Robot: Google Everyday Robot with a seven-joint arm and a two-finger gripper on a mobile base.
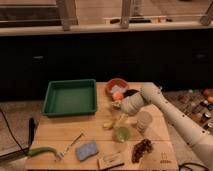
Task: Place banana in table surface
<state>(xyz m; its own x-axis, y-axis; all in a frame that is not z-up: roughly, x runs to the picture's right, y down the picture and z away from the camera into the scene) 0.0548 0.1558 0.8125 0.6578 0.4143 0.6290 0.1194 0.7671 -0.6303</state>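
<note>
The banana (pixel 109 123) is a short pale-yellow piece near the middle of the table surface (pixel 55 132). It sits just below and left of my gripper (pixel 119 112). The white arm reaches in from the right, with its wrist over the table's back right. The gripper hangs low over the table between the orange bowl and the round yellow-green cup. I cannot tell whether the gripper touches the banana or whether the banana rests on the wood.
A green tray (pixel 70 97) stands back left. An orange bowl (pixel 117 86) is at the back. A yellow-green cup (pixel 121 133), a clear cup (pixel 144 120), a blue sponge (pixel 87 149), a brown item (pixel 142 148) and a long green vegetable (pixel 42 150) lie toward the front.
</note>
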